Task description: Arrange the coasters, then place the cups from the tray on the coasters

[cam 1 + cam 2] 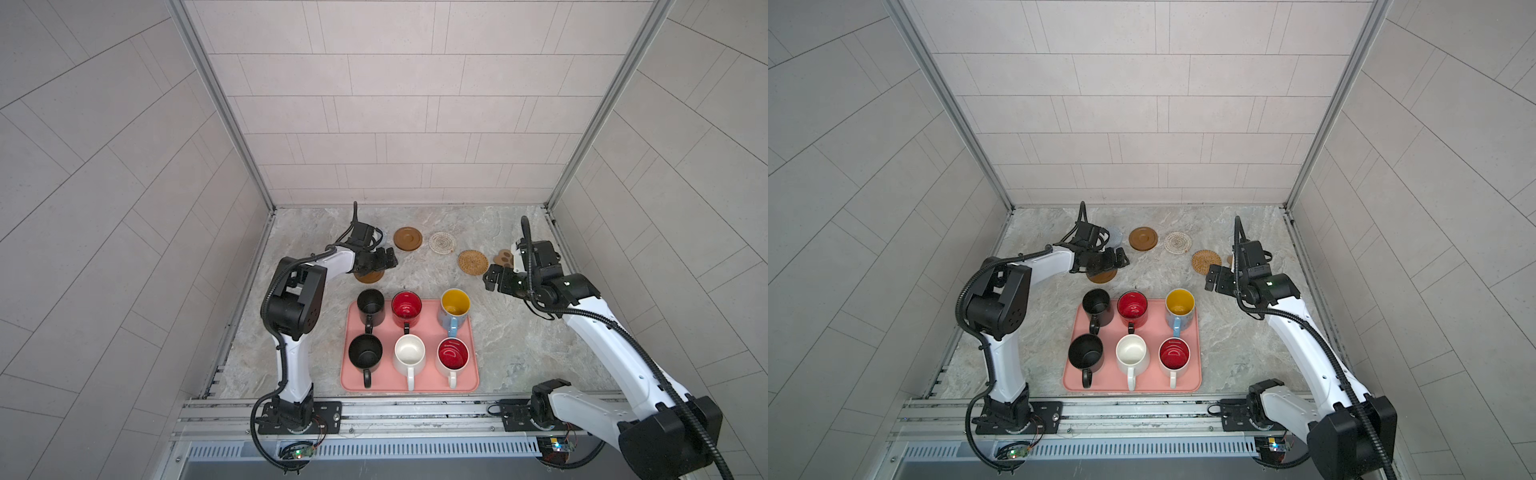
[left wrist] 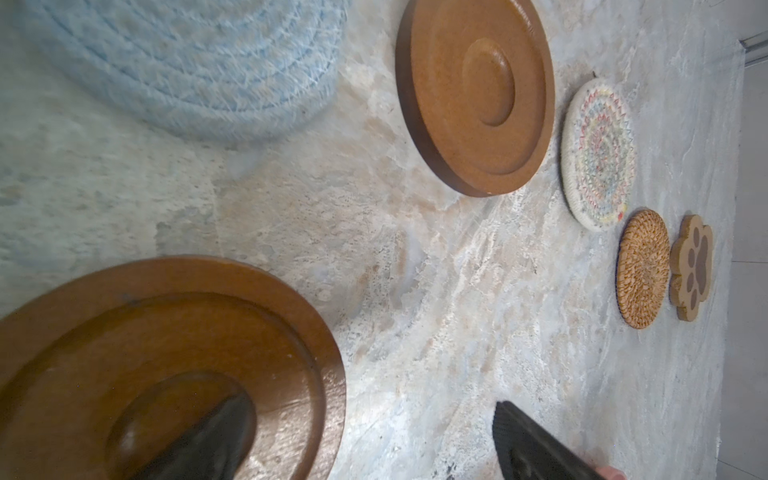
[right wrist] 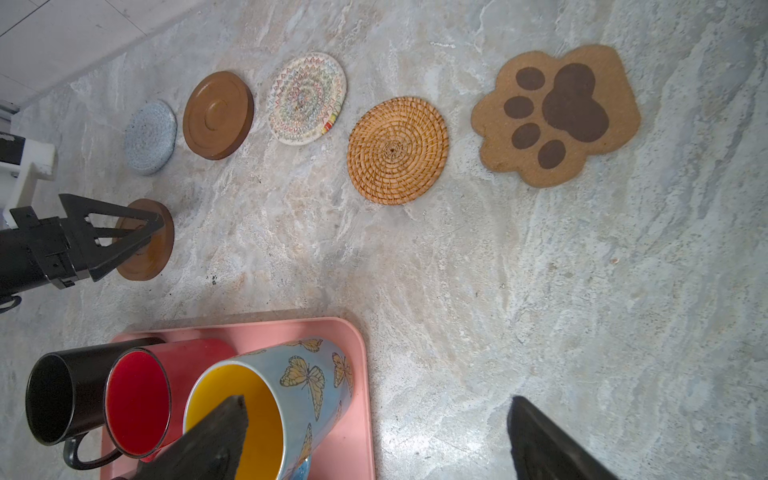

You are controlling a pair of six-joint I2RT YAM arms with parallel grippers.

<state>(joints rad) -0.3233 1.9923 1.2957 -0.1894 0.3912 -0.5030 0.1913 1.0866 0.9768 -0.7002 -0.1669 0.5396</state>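
Observation:
Several coasters lie in a row behind the tray (image 1: 409, 384): grey-blue woven (image 3: 150, 136), brown disc (image 1: 407, 238), whitish woven (image 1: 442, 242), tan rattan (image 1: 473, 262) and paw-shaped (image 3: 557, 114). A second brown disc (image 1: 370, 276) lies nearer the tray. My left gripper (image 1: 383, 261) hangs open over it, one finger above its centre (image 2: 166, 353). Several cups stand on the tray: two black (image 1: 370, 305) (image 1: 365, 355), a red one (image 1: 406, 309), a light blue one (image 1: 455, 309), a white one (image 1: 409, 355) and a white one, red inside (image 1: 453, 353). My right gripper (image 1: 492, 279) is open and empty beside the tray's far right corner.
Tiled walls close in the marble table (image 1: 519, 332) on the left, back and right. A metal rail (image 1: 395, 411) with both arm bases runs along the front edge. Bare marble lies between the coaster row and the tray, and to the tray's right.

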